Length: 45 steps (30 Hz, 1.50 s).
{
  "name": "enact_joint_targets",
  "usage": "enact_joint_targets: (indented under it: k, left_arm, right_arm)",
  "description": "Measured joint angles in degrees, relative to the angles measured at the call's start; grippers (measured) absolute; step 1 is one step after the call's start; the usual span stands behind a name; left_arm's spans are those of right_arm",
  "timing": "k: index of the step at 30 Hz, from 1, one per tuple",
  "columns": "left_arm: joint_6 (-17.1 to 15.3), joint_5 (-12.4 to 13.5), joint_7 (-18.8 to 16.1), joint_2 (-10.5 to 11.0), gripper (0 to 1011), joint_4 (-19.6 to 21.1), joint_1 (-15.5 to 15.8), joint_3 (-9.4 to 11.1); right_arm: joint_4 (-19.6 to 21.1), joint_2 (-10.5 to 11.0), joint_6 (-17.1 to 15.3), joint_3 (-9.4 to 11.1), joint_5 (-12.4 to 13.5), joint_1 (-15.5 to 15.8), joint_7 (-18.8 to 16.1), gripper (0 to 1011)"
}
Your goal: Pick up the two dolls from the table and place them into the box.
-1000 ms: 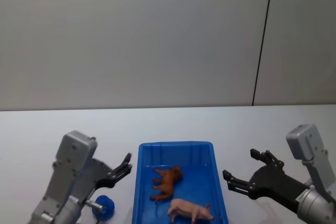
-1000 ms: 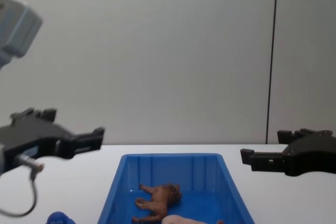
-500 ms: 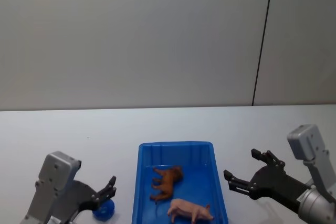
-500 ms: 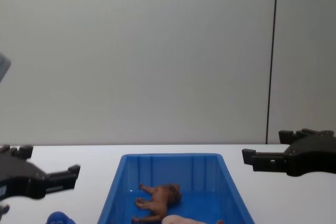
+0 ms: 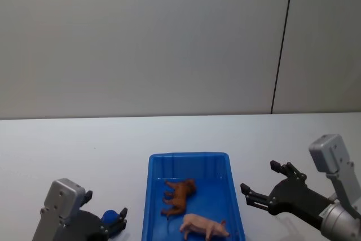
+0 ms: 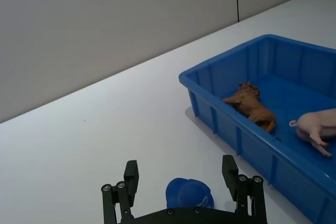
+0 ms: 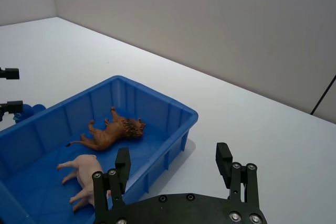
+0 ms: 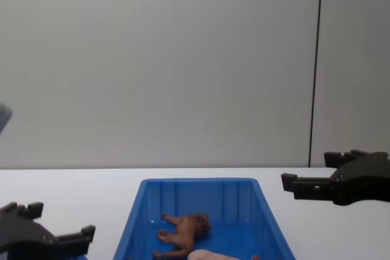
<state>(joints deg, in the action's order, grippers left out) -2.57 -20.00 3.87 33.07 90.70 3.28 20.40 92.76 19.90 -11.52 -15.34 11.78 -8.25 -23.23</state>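
Note:
Both dolls lie inside the blue box (image 5: 188,156). The reddish-brown shaggy doll (image 5: 179,195) is on its side near the middle, and the pink pig (image 5: 204,227) lies closer to me. My left gripper (image 5: 104,207) hangs open and low over the table (image 5: 113,139) left of the box, its fingers straddling a small rounded blue object (image 6: 189,195). The right gripper (image 5: 258,176) hovers open just right of the box with nothing in it. In the right wrist view the brown doll (image 7: 113,132) and the pig (image 7: 86,174) lie to the left of the open right gripper (image 7: 172,153).
The small blue object (image 5: 110,217) sits on the table close to the box's left wall. A grey wall with one dark vertical seam (image 5: 282,43) stands behind the table. White tabletop stretches beyond the box and to both sides.
My left arm has dropped and drawn back toward the near left corner, ending low over the small blue object. The right arm and both dolls have stayed put.

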Motion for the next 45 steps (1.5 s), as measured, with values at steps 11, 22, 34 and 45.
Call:
enact_joint_targets:
  k: [11, 22, 34, 45]
  left_arm:
    - [0.04, -0.15, 3.62, -1.6, 1003, -4.35, 1.25, 0.43]
    - [-0.51, -0.75, 4.89, -2.88, 981, -7.81, 2.47, 0.5]
    - [-1.81, -1.1, 4.95, -3.87, 628, -9.94, 3.61, 0.2]
    - [-1.9, 0.35, 4.04, -3.77, 517, -7.91, 4.26, -0.62]
  right_arm:
    - [0.0, 0.02, 0.0, 0.0, 0.0, 0.01, 0.0, 1001]
    - [0.0, 0.02, 0.0, 0.0, -0.01, 0.01, 0.0, 1001]
    - [0.0, 0.01, 0.0, 0.0, -0.01, 0.0, 0.0, 1001]
    - [-0.01, 0.01, -0.01, 0.0, -0.01, 0.01, 0.0, 1001]
